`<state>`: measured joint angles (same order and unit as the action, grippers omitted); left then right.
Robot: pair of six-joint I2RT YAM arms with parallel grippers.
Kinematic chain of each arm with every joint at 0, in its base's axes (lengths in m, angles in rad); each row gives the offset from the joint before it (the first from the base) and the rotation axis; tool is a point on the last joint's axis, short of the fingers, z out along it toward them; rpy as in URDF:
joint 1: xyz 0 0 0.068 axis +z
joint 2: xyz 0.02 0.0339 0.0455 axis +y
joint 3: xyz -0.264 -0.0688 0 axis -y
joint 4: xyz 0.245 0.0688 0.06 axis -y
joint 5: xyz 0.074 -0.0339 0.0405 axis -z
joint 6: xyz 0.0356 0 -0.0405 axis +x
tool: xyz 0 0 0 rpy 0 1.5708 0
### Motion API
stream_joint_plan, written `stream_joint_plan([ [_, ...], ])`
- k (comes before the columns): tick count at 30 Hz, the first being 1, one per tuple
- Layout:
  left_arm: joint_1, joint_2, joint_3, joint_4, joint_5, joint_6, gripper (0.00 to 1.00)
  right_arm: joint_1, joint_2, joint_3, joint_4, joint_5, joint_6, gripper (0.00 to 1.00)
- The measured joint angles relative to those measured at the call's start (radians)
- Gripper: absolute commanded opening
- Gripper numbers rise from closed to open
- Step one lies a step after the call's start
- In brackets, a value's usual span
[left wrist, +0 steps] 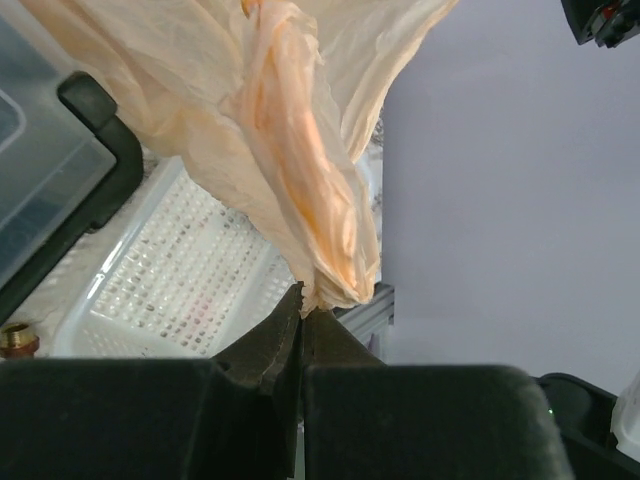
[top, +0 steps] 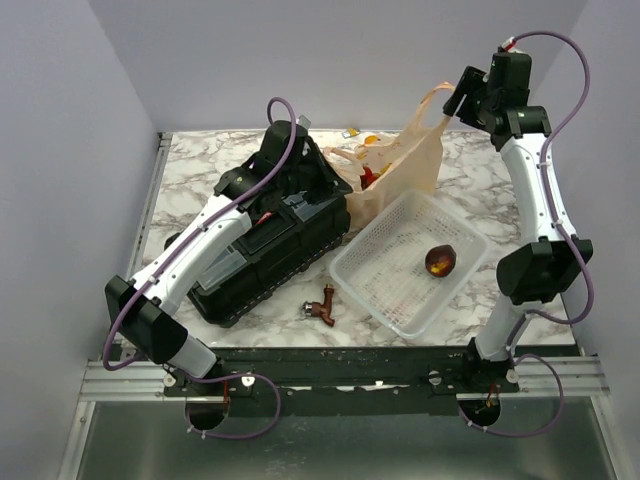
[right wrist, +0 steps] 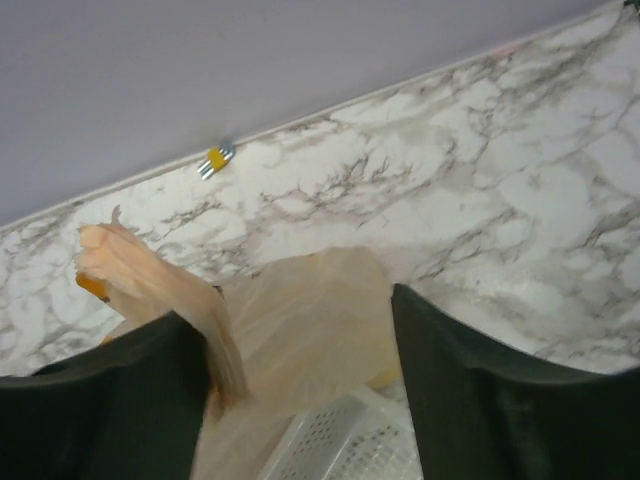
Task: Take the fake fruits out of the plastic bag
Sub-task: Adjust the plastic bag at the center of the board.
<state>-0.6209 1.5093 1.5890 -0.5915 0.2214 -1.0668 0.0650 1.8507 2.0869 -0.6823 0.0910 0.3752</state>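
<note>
Pinches the plastic bag (top: 415,160) handle in the clenched left hand (left wrist: 302,305), hoisted behind the basket (top: 342,268). Spreads the right hand (right wrist: 300,325), released. Best dipped gently into the mouth toward the fake fruits (top: 369,176).

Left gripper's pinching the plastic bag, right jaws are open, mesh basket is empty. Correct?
Not quite. The mesh basket is not empty: the top view shows one maroon-brown fruit lying in it. The rest holds: the left gripper pinches the plastic bag, and the right gripper is open.
</note>
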Motion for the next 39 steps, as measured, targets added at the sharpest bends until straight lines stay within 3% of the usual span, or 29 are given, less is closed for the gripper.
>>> stream_joint_plan([
  [6,-0.025,0.000,0.000,0.000,0.024,0.000,0.00,0.003,-0.085,-0.056,-0.111,-0.062,0.048,0.98],
  [13,-0.035,0.000,0.000,0.000,0.027,0.005,0.00,0.020,-0.179,-0.124,-0.188,-0.169,0.132,1.00],
  [17,-0.047,0.000,0.000,0.000,0.037,0.008,0.00,0.044,-0.297,-0.344,-0.153,-0.220,0.197,1.00],
  [21,-0.060,0.000,-0.003,0.002,0.045,0.008,0.00,0.090,-0.325,-0.444,-0.112,-0.267,0.237,0.98],
  [24,-0.071,0.000,-0.017,0.006,0.051,0.007,0.00,0.132,-0.308,-0.475,-0.061,-0.278,0.255,0.90],
  [28,-0.089,0.000,-0.027,0.006,0.056,0.003,0.00,0.168,-0.293,-0.510,-0.021,-0.277,0.264,0.68],
  [34,-0.095,0.000,-0.027,0.006,0.055,0.005,0.00,0.174,-0.343,-0.654,-0.013,-0.220,0.265,0.05],
  [35,-0.095,0.000,-0.028,0.006,0.055,0.005,0.00,0.174,-0.360,-0.682,-0.018,-0.208,0.261,0.01],
  [39,-0.095,0.000,-0.036,0.005,0.055,0.005,0.00,0.174,-0.422,-0.729,-0.042,-0.170,0.259,0.01],
])
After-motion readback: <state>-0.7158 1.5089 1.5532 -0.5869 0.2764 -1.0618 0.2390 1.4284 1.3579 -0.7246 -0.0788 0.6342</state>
